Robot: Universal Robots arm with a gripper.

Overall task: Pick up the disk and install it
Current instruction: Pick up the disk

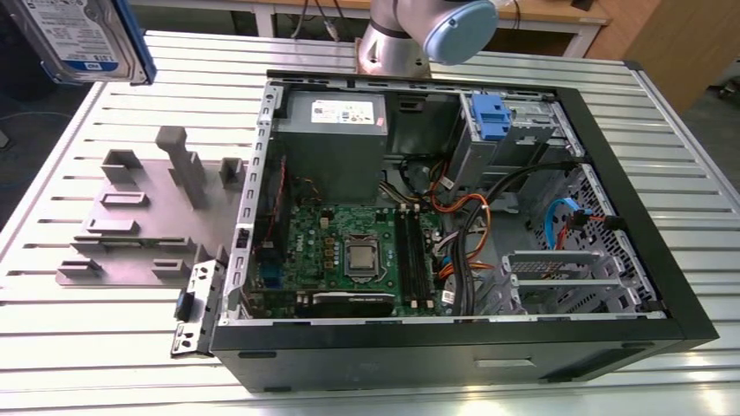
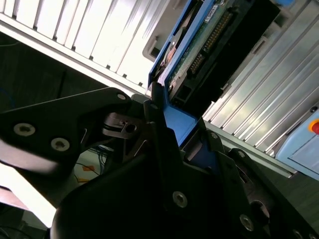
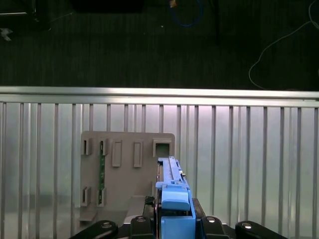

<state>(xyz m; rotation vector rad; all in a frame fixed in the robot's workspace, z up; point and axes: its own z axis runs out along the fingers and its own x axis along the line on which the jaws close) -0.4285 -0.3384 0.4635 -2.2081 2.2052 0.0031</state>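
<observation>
Table: a slatted metal table [image 1: 116, 364] takes most of the exterior view. In the first wrist view its long edge ends against a dark floor [image 3: 149, 45] where thin cables [image 3: 279, 40] lie.
Computer case: the open black computer case [image 1: 439, 355] lies on its side on the slats, toward the exterior view's right. Its inside faces up and walls stand all around it, black except for the bare metal one at the left.
Drive bay: a blue bracket [image 1: 490, 117] sits at the far corner inside the case, near the grey power supply [image 1: 333, 143].
Fixture plate: a grey fixture plate [image 1: 127, 234] with upright holders lies flat, just beside the case wall at the exterior view's left. Bare slats run along its other sides.
Arm: the arm [image 1: 393, 43] stands at the table's far edge, behind the case.
Disk: the disk [image 1: 87, 39] is up in the air at the exterior view's upper left corner, well apart from the case. In the first wrist view it is edge-on, with the fixture plate below.
Gripper: in the second wrist view the gripper [image 2: 179, 127] is clamped on the disk's blue carrier from both sides.
</observation>
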